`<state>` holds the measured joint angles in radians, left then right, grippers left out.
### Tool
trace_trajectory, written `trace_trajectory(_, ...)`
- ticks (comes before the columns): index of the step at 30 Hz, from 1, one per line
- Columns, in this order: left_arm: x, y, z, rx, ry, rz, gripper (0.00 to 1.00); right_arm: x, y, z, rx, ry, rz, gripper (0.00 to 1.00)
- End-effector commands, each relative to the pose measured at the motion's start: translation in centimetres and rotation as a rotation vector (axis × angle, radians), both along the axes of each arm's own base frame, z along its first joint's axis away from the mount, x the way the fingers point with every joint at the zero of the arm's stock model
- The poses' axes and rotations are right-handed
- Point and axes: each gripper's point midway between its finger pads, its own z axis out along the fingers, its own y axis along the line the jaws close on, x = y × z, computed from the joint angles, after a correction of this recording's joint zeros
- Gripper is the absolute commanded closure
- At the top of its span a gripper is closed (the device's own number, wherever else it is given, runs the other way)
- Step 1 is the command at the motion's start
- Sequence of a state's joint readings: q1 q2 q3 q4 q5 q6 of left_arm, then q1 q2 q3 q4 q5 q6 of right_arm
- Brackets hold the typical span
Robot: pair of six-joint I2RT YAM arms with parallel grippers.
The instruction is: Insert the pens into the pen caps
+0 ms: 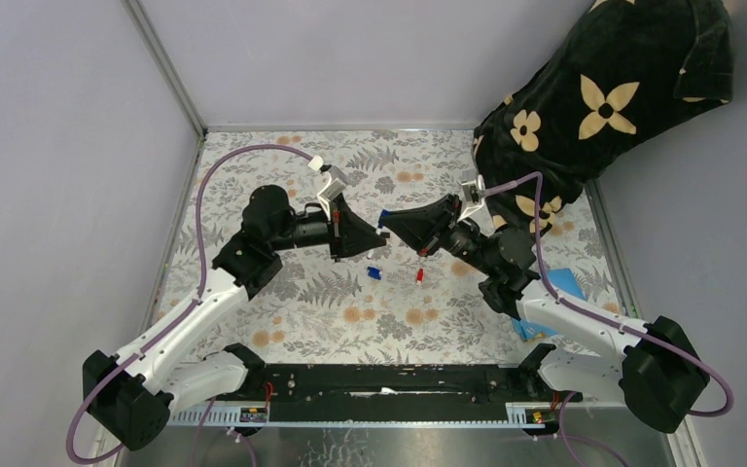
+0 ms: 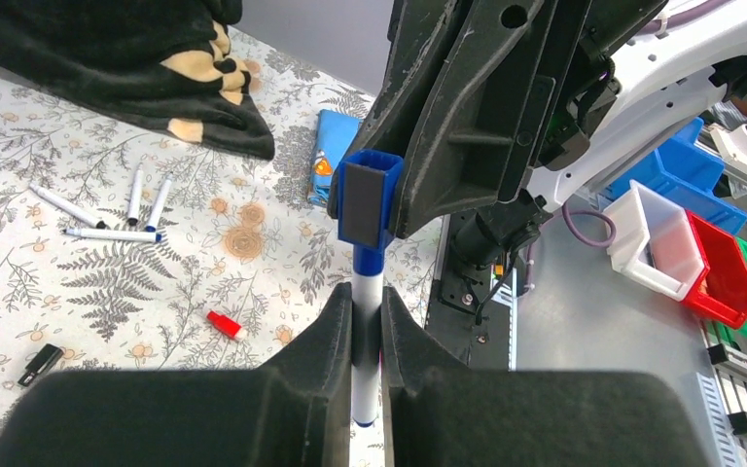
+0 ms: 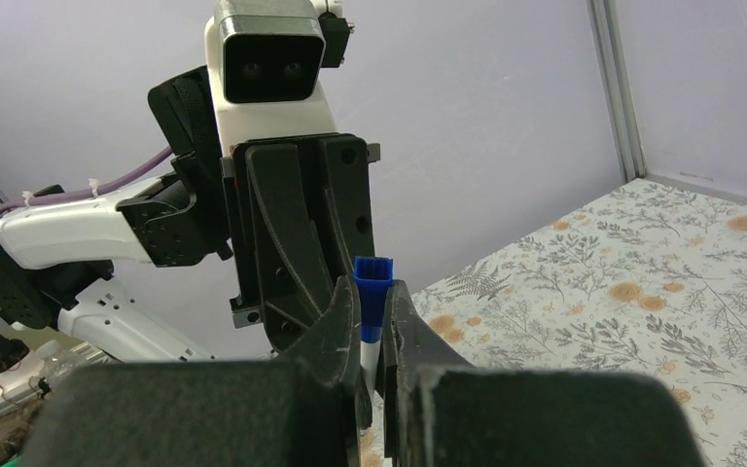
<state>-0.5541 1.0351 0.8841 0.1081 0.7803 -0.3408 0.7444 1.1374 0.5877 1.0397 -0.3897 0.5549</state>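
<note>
While my left gripper [image 2: 367, 304] clamps the slim white-barrelled marker pen [image 2: 367, 268] and my right gripper [image 3: 373, 297] clamps the short blue plastic cap [image 2: 370, 199], meeting in mid-air, I judge that slight misalignment could jam the tip or twist either loose.

"How are the two arms standing?"

"The left arm [image 1: 195, 311] and the right arm [image 1: 569, 316] each rise from their bases, bend at the elbow and turn inward, wrists level, so they meet nose to nose above the middle."

"And the pincers?"

"The left pincer [image 2: 367, 304] is clamped tight on a pen [image 2: 367, 277]. The right pincer [image 3: 372, 304] faces it, squeezed on a blue cap [image 3: 373, 277]."
</note>
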Motion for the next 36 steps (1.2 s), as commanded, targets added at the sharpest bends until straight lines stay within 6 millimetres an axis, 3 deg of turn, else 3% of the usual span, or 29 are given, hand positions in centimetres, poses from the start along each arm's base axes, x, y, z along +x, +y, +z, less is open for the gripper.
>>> trace_trajectory(1, 1.9, 2.5, 15.0, -0.314, -0.453, 0.195, 1.0, -7.1, 1.4, -15.1, -0.375, 0.333, 0.312, 1.0)
trace_trajectory(3, 2.0, 2.4, 14.7, -0.303, -0.447, 0.194, 1.0, -7.0, 1.3, -14.6, -0.344, 0.335, 0.296, 1.0)
trace_trajectory(6, 2.2, 1.9, 13.0, -0.257, -0.419, 0.168, 1.0, -5.7, 1.5, -12.0, -0.317, 0.28, 0.24, 1.0)
trace_trajectory(11, 2.0, 1.6, 9.5, -0.177, -0.351, 0.139, 1.0, -3.3, 1.7, -4.8, -0.266, 0.116, 0.134, 0.85)
trace_trajectory(14, 1.8, 1.7, 8.2, -0.155, -0.326, 0.142, 1.0, -2.6, 1.4, -1.4, -0.21, 0.059, 0.082, 0.7)
trace_trajectory(17, 1.8, 2.1, 7.5, -0.14, -0.315, 0.16, 1.0, -2.6, 0.9, 1.1, -0.16, 0.014, 0.057, 0.61)
trace_trajectory(20, 1.9, 2.3, 7.0, -0.124, -0.311, 0.175, 1.0, -2.9, 0.2, 2.3, -0.133, -0.013, 0.04, 0.55)
trace_trajectory(25, 3.0, 2.7, 5.8, -0.087, -0.279, 0.233, 1.0, -2.6, -1.2, 2.1, -0.135, -0.022, -0.036, 0.51)
trace_trajectory(30, 5.6, 4.2, 2.5, 0.022, -0.154, 0.4, 1.0, 0.6, -2.6, -2.1, -0.271, 0.109, -0.215, 0.5)
trace_trajectory(32, 6.8, 5.3, 0.4, 0.091, -0.087, 0.492, 1.0, 1.7, -3.0, -4.4, -0.353, 0.174, -0.273, 0.49)
trace_trajectory(36, 9.3, 8.3, -6.2, 0.303, 0.105, 0.703, 1.0, 2.6, -3.1, -8.0, -0.463, 0.267, -0.308, 0.45)
